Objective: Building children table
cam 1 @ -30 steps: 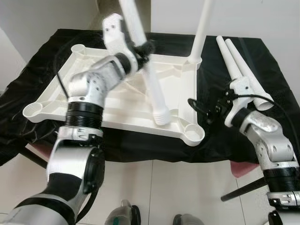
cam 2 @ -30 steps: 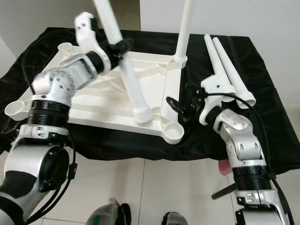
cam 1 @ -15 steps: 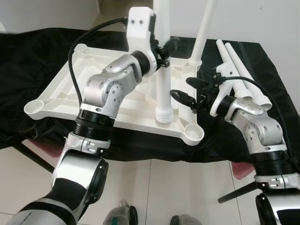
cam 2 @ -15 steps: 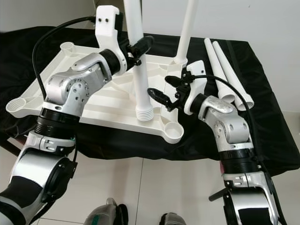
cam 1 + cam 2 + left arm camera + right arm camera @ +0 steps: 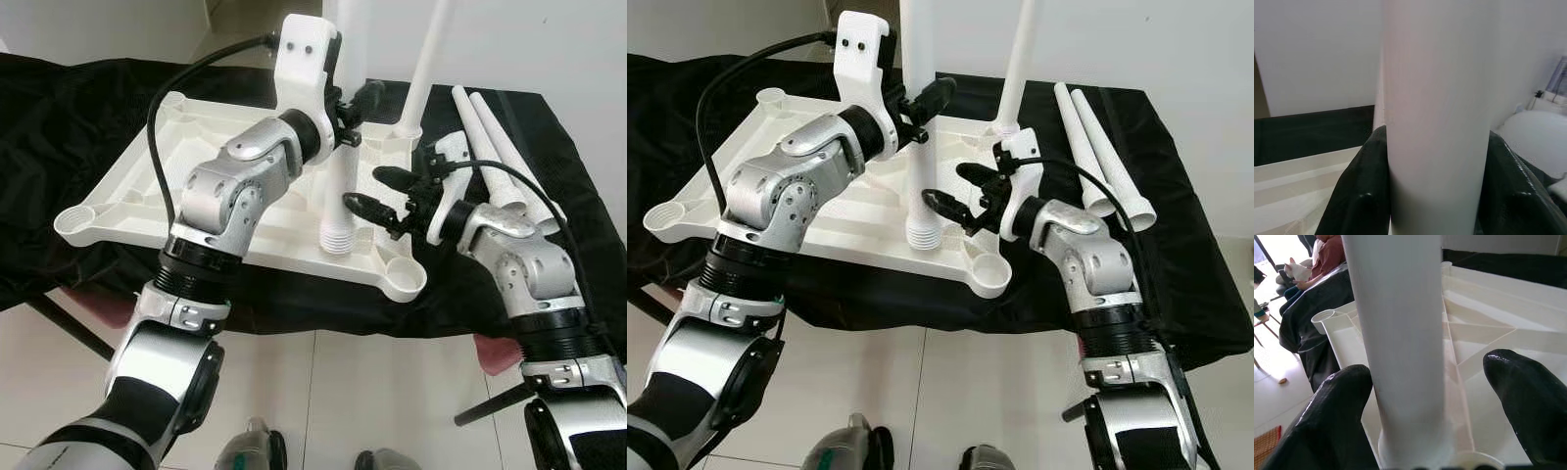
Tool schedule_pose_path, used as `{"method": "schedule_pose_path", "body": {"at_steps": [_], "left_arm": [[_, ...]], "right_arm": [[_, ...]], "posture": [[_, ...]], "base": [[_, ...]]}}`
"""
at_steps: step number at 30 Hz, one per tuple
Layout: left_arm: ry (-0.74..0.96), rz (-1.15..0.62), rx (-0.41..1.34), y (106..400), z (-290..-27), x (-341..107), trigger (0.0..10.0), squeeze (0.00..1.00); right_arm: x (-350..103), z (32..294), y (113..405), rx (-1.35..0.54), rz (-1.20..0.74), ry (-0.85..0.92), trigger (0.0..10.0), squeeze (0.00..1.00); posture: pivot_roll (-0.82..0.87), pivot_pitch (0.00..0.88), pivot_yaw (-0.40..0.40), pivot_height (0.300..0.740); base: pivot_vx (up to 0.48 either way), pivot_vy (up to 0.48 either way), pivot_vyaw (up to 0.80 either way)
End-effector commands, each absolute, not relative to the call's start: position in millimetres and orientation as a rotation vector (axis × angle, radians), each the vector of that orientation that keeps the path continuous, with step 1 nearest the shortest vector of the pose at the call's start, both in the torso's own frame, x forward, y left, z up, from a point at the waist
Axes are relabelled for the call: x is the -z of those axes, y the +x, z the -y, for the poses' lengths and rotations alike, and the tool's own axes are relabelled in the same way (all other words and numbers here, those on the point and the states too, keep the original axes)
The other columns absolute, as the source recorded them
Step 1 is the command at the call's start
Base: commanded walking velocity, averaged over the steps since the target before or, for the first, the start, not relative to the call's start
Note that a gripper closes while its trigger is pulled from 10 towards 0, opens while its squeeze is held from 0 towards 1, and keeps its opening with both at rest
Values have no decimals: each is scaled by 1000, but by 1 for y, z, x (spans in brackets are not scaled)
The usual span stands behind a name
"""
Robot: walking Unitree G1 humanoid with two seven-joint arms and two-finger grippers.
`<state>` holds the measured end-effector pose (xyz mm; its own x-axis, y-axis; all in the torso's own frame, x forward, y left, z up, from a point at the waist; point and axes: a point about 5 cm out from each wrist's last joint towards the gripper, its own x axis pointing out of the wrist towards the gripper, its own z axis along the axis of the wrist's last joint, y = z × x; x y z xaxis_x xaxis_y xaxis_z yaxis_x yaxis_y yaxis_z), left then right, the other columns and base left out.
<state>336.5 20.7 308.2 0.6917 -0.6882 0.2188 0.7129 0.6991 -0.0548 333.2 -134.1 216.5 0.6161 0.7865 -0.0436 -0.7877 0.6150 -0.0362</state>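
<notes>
You have the white tabletop lying upside down on a black cloth, its ribbed underside facing up and a round socket at each corner. One white leg already stands upright in the far right socket, just behind your working area, so it crowds the space beside the right arm. Two loose legs lie side by side on the cloth to the right of the tabletop, close behind the right arm's wrist. The near right socket is open with nothing in it, and so are the near left socket and the far left socket. Your left gripper is clenched on a held leg, which stands close to upright over the tabletop with its ribbed end low, just left of the near right socket rather than in it; whether that end touches the underside you cannot tell. In the left wrist view the black fingers press both sides of this leg. Your right gripper sits beside the lower part of the held leg with its fingers spread; in the right wrist view they stand either side of the leg with a gap showing on one side, so it is released.
</notes>
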Motion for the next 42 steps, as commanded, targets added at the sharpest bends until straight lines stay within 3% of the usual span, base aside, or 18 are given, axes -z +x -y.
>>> {"method": "schedule_pose_path", "body": {"at_steps": [1,24,25,30,31,32,34,35,41,42], "left_arm": [[-119,222,936,327,-13,-312,10000,0],[-133,228,967,321,-3,-316,10000,0],[-133,228,969,321,-2,-316,10000,0],[-134,227,976,320,-1,-316,10000,0],[-133,227,977,320,-1,-316,10000,0],[-134,227,979,319,0,-315,10000,0],[-133,226,979,320,0,-315,10000,0],[-132,226,980,320,0,-315,10000,0],[-132,226,985,319,1,-316,10000,0],[-132,227,986,319,1,-316,10000,0]], "right_arm": [[-216,130,334,-915,-32,-65,10000,0],[-218,127,339,-919,-31,-35,10000,0],[-218,127,339,-919,-31,-34,8039,0],[-219,128,340,-910,-29,-37,8275,0],[-220,128,341,-912,-27,-39,7490,0],[-220,128,341,-913,-24,-41,4941,0],[-221,129,341,-913,-23,-40,4941,0],[-221,129,341,-910,-26,-45,4157,0],[-218,130,341,-908,-39,-49,4235,0],[-216,130,340,-909,-51,-49,4706,0]], "posture": [[10,21,14,740],[10,36,18,740],[10,36,18,740],[10,35,19,740],[9,33,21,740],[9,33,21,740],[7,32,22,740],[7,31,22,740],[8,31,22,740],[7,31,23,740]], "base": [[0,0,0],[0,0,0],[0,0,0],[0,0,0],[0,0,0],[0,0,0],[0,0,0],[0,0,0],[0,0,0],[0,0,0]]}}
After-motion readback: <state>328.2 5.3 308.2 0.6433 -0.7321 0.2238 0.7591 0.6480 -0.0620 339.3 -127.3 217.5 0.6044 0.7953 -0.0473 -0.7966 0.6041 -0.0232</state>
